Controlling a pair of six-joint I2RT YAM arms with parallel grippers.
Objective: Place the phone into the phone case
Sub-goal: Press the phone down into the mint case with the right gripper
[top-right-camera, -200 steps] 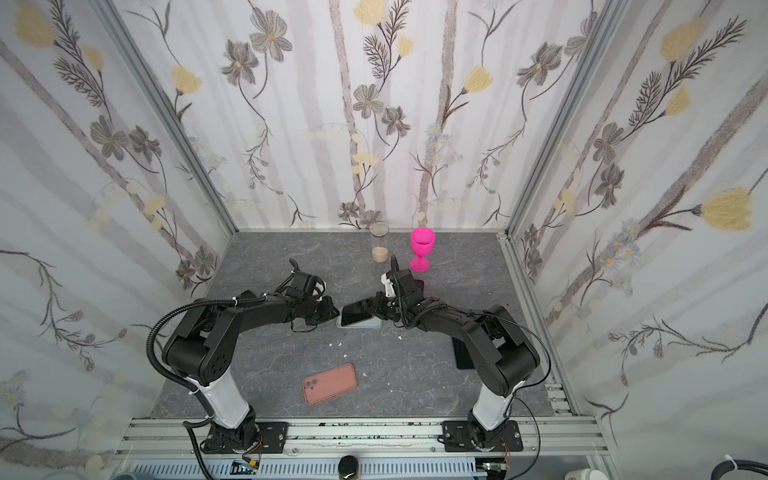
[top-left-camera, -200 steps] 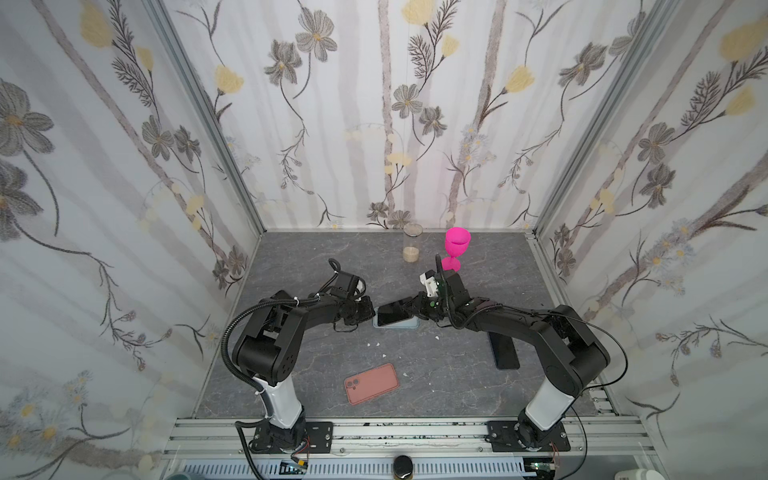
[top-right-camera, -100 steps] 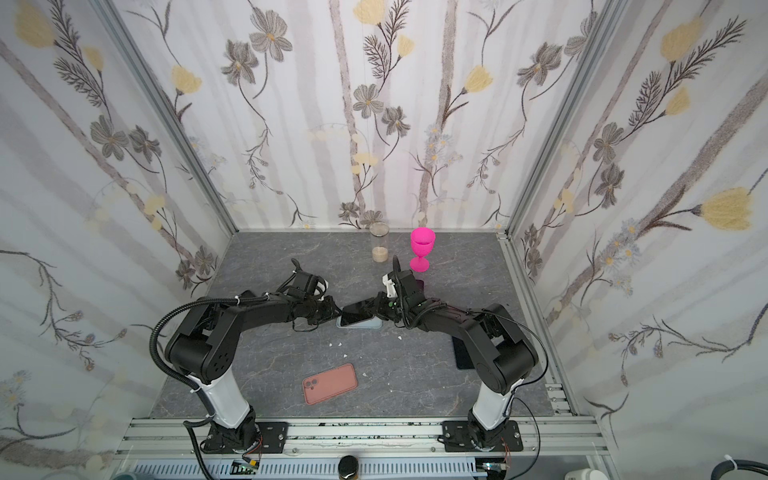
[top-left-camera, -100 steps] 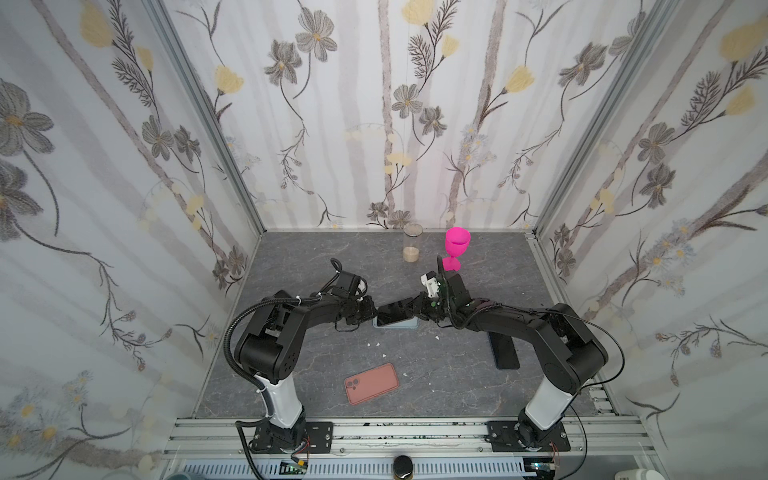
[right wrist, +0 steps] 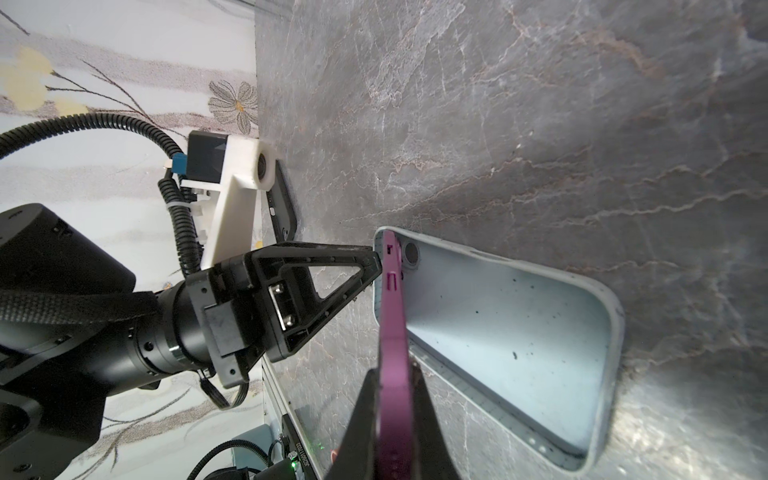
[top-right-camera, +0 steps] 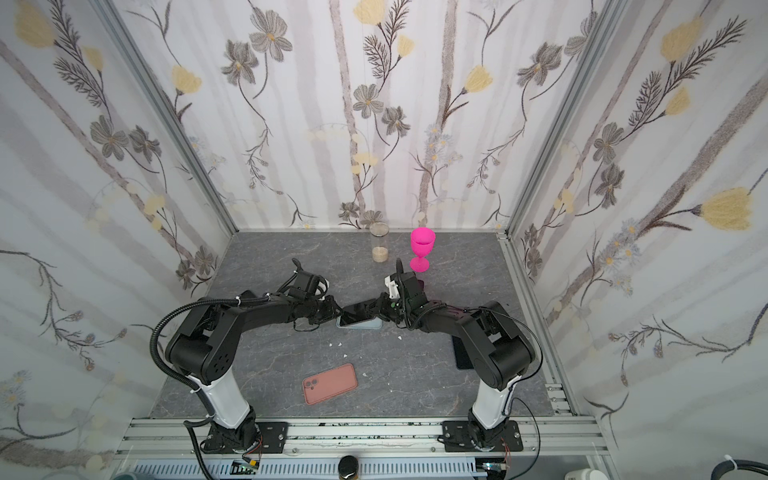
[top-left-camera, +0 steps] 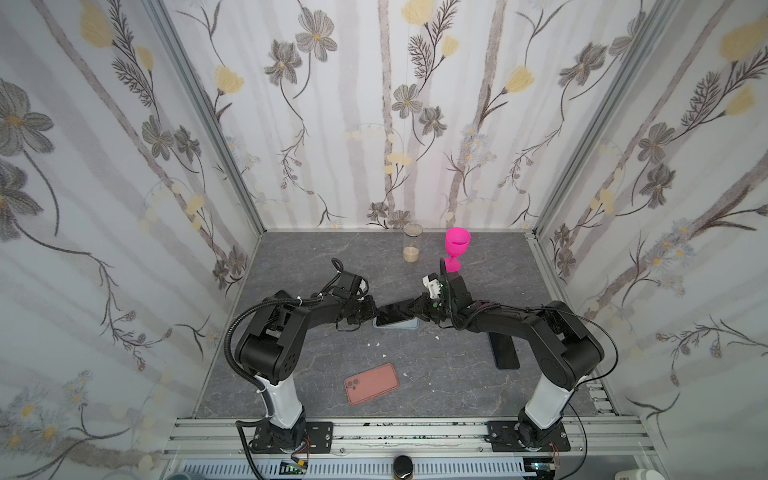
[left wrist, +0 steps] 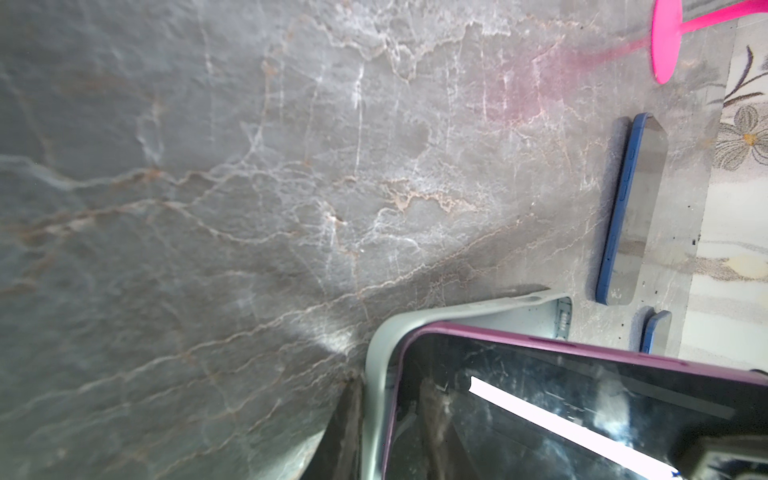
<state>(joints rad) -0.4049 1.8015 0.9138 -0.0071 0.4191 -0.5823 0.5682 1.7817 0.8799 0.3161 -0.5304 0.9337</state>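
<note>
A pale blue-grey phone case (top-left-camera: pixel 402 325) (top-right-camera: pixel 366 324) lies open side up mid-table in both top views. The phone (top-left-camera: pixel 395 312) (right wrist: pixel 392 332), purple-edged with a dark screen, tilts over it. Its left end sits in the case corner and its right end is raised. My right gripper (top-left-camera: pixel 416 311) (right wrist: pixel 392 395) is shut on the raised end, a finger on each face. My left gripper (top-left-camera: pixel 371 312) is at the case's left end. One of its fingers (left wrist: pixel 347 432) lies along the outside of the case wall (left wrist: pixel 376 374), its tip by the corner. How wide its jaws stand is hidden.
A salmon case (top-left-camera: pixel 372 383) lies near the front edge. A dark blue-edged phone (top-left-camera: pixel 505 351) (left wrist: pixel 631 208) lies under the right arm. A pink goblet (top-left-camera: pixel 456 249) and a glass jar (top-left-camera: pixel 412 248) stand at the back wall. White crumbs dot the table.
The left arm has shifted very slightly at the case's left end. The case is where it was; the phone and right gripper have shifted slightly.
</note>
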